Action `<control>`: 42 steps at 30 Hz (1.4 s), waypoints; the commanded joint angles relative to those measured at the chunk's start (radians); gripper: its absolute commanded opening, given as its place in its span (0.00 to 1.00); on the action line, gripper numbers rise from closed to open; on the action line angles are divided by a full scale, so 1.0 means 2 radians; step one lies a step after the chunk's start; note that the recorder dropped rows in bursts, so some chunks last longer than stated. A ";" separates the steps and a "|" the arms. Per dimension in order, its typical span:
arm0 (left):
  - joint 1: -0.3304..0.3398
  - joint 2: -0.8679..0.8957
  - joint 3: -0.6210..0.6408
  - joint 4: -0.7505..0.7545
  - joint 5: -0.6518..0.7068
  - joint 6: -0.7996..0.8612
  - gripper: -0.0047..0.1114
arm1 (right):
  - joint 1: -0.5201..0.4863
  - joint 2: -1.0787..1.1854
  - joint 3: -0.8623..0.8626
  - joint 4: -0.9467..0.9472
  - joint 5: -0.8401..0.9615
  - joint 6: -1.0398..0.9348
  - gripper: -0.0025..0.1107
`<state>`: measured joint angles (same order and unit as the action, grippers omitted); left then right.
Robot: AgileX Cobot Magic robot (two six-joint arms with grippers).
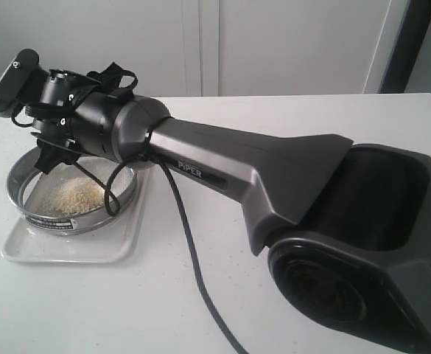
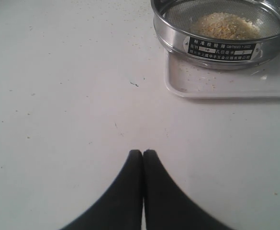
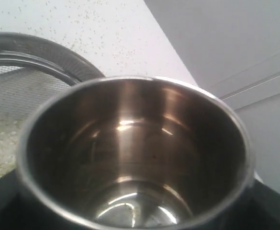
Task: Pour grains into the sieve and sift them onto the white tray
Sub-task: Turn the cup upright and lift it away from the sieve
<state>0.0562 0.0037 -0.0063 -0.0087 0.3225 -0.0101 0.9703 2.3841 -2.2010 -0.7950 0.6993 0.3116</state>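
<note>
R claw (image 1: 53,150) is clamped round a steel cup (image 3: 135,153). The cup is tipped with its mouth still up-ish and the inside looks empty, so the pour is prob done. The sieve (image 1: 90,221) sits right below the R claw, on the white tray (image 1: 68,252). The grains (image 1: 71,195) lie as one heap on the mesh, not spread out. Can't tell if any have dropped through yet.

L claw (image 2: 143,155) is pinched tight, fingertips touching, holding nothing, low over bare worktop (image 2: 58,96). Sieve (image 2: 171,33) and tray (image 2: 226,88) sit ahead of it and off to one side, well apart from it.

Risks from here:
- The cup rim hangs close above the sieve rim (image 3: 44,52). If the R arm (image 1: 237,166) drops or swings on pull-back it could clip the rim and skid the sieve across the tray.
- A black cable loop (image 1: 110,193) from the R wrist dangles over the sieve. It could snag the rim or drag through the grains when the arm lifts.
- The tray is only a bit bigger than the sieve. A hard or off-centre shake would throw fines past the low rim onto the worktop. Stray specks (image 2: 197,72) already lie around.
- L claw is closed and must open before gripping the sieve, else it just shoves it.
- Thin steel wall, a shallow pinch may slip mid-shake.
</note>
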 commanded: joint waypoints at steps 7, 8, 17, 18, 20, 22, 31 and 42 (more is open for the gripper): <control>0.002 -0.002 0.003 -0.002 0.005 -0.002 0.04 | -0.037 -0.035 -0.004 0.174 -0.001 -0.032 0.02; 0.002 -0.002 0.003 -0.002 0.005 -0.002 0.04 | -0.039 -0.038 -0.004 0.185 -0.001 -0.041 0.02; 0.002 -0.002 0.003 -0.002 0.005 -0.002 0.04 | -0.057 -0.044 -0.004 0.283 -0.008 -0.090 0.02; 0.002 -0.002 0.003 -0.002 0.005 -0.002 0.04 | -0.058 -0.044 -0.004 0.300 -0.008 -0.101 0.02; 0.002 -0.002 0.003 -0.002 0.005 -0.002 0.04 | -0.067 -0.044 -0.004 0.362 -0.010 -0.141 0.02; 0.002 -0.002 0.003 -0.002 0.005 -0.002 0.04 | -0.075 -0.045 -0.004 0.433 -0.011 -0.203 0.02; 0.002 -0.002 0.003 -0.002 0.005 -0.002 0.04 | -0.102 -0.059 -0.004 0.536 0.001 -0.262 0.02; 0.002 -0.002 0.003 -0.002 0.005 -0.002 0.04 | -0.112 -0.121 0.101 0.529 -0.049 -0.262 0.02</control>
<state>0.0562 0.0037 -0.0063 -0.0087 0.3225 -0.0101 0.7620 2.2049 -2.0765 0.2677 0.6739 -0.2047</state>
